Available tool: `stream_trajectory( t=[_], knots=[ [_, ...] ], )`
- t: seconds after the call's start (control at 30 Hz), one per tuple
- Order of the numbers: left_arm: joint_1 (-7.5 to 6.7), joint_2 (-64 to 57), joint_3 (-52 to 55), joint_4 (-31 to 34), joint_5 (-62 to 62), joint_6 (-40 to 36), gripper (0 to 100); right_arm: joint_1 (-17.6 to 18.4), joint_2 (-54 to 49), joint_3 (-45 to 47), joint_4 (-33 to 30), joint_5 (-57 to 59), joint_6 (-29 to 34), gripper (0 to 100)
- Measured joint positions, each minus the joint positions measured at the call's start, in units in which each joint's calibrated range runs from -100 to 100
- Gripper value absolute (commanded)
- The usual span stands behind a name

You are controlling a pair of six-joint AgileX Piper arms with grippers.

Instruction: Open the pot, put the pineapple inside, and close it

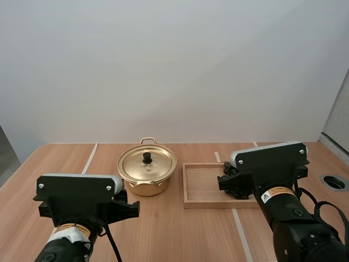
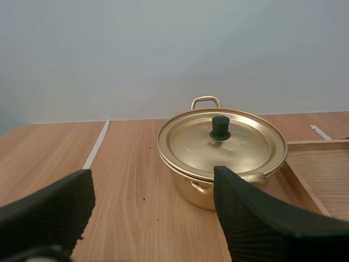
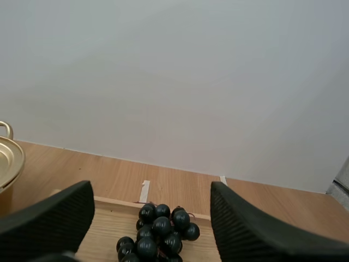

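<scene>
Grapes (image 3: 158, 232) lie just ahead of the wide-apart right pincer (image 3: 150, 188).

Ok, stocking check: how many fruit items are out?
1: a bunch of dark grapes in the wooden tray beside the pot. The right arm may hide others.

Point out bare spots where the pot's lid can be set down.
Widest: the table left of the pot, across the pale stripe to the edge. Also bare: the end of the wooden tray nearest the pot. Crowded: the slim gap between pot and tray, and the tray's other end, where the grapes lie near the open right gripper.
</scene>
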Motion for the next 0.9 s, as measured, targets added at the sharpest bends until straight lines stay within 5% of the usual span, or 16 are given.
stream_trajectory(
  t=[0.27,0.7,0.9],
  knots=[
    [0.00,0.00,0.00,0.00,0.00,0.00,100,0.00,-2.72,0.00,4.66,24.42,0.00,100],
    [0.00,0.00,0.00,0.00,0.00,0.11,100,0.00,-33.34,0.40,5.20,62.19,-0.10,100],
    [0.00,0.00,0.11,0.00,0.00,0.09,3,0.09,-34.78,0.40,5.97,66.66,-0.10,100]
  ],
)
